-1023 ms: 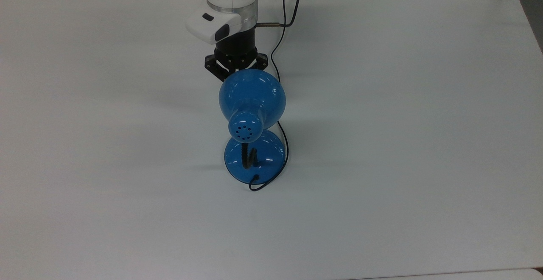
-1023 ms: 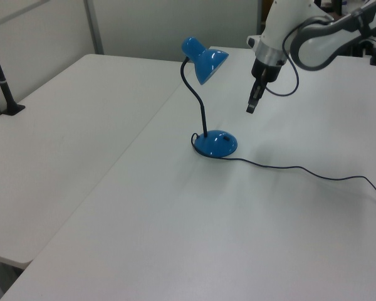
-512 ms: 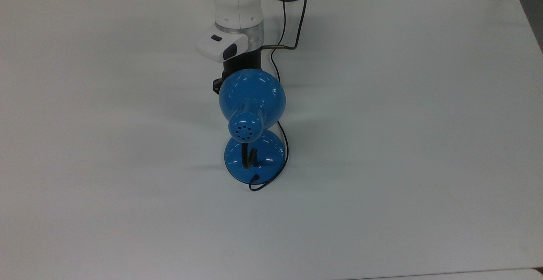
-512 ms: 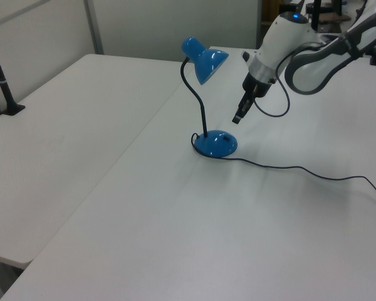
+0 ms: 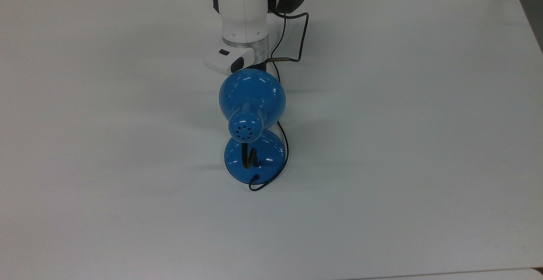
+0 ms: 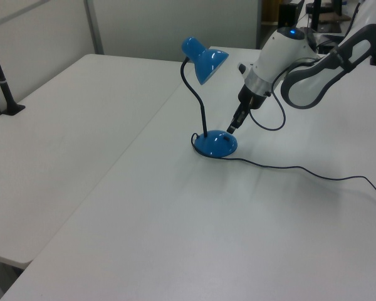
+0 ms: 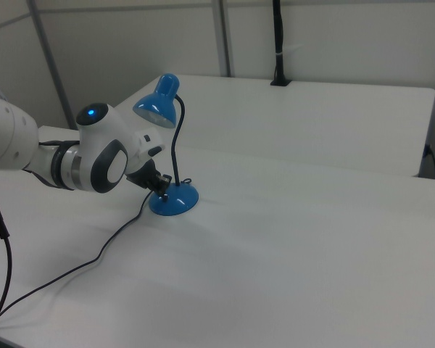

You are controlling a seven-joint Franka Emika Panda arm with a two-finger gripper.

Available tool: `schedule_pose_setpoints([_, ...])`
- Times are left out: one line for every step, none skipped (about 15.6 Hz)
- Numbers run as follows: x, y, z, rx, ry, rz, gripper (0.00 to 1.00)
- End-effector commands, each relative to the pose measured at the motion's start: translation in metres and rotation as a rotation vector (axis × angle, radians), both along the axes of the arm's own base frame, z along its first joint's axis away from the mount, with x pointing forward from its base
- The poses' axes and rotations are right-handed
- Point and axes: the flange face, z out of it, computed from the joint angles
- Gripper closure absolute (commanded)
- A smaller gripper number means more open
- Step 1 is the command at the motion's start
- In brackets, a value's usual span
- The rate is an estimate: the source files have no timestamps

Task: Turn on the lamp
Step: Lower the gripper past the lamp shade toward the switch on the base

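The lamp (image 6: 207, 100) stands near the middle of the white tabletop (image 6: 175, 238), its round blue base (image 6: 215, 143) flat on the surface, the black neck (image 6: 197, 100) curving up to the domed shade (image 5: 252, 97), and its thin cord (image 6: 301, 170) trailing off toward the tabletop's edge on the left view's right. No glow shows under the shade, so I judge the lamp is not yet on. The gripper (image 6: 232, 127) is tilted down over the base, its tip just above the blue surface on the side away from the neck, which looks like the last reach toward a switch there; the press itself seems to be what is left. Whether the tip already touches the base I cannot tell. In the top view the shade covers the end of the arm (image 5: 242, 12), and in the right view the gripper (image 7: 159, 194) is a dark shape beside the base, but the jaws are closed. The switch itself is hard to make out.
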Motion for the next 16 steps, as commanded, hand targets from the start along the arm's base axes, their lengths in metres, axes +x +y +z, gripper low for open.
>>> schedule_pose_setpoints([0.008, 0.005, 0.002, 0.013, -0.023, -0.005, 1.0])
schedule_pose_setpoints([0.01, 0.005, -0.001, 0.013, -0.02, -0.005, 1.0])
schedule_pose_setpoints([0.01, 0.006, -0.005, 0.012, -0.014, -0.002, 1.0])
schedule_pose_setpoints([0.013, 0.007, -0.003, 0.013, -0.02, -0.002, 1.0])
schedule_pose_setpoints([0.014, 0.007, -0.005, 0.012, -0.018, -0.002, 1.0])
schedule_pose_setpoints([0.016, 0.008, -0.009, 0.012, -0.014, 0.0, 1.0])
schedule_pose_setpoints([0.018, 0.008, -0.008, 0.013, -0.017, 0.001, 1.0])
schedule_pose_setpoints([0.019, 0.008, -0.008, 0.014, -0.02, 0.0, 1.0])
schedule_pose_setpoints([0.02, 0.009, -0.012, 0.013, -0.014, 0.002, 1.0])
schedule_pose_setpoints([0.021, 0.009, -0.011, 0.013, -0.017, 0.003, 1.0])
schedule_pose_setpoints([0.023, 0.009, -0.01, 0.013, -0.02, 0.003, 1.0])
schedule_pose_setpoints([0.023, 0.009, -0.012, 0.013, -0.017, 0.003, 1.0])
schedule_pose_setpoints([0.023, 0.009, -0.013, 0.013, -0.015, 0.002, 1.0])
schedule_pose_setpoints([0.023, 0.009, -0.015, 0.012, -0.012, 0.003, 1.0])
schedule_pose_setpoints([0.024, 0.009, -0.018, 0.009, -0.01, 0.006, 1.0])
schedule_pose_setpoints([0.025, 0.009, -0.019, 0.002, -0.01, 0.012, 1.0])
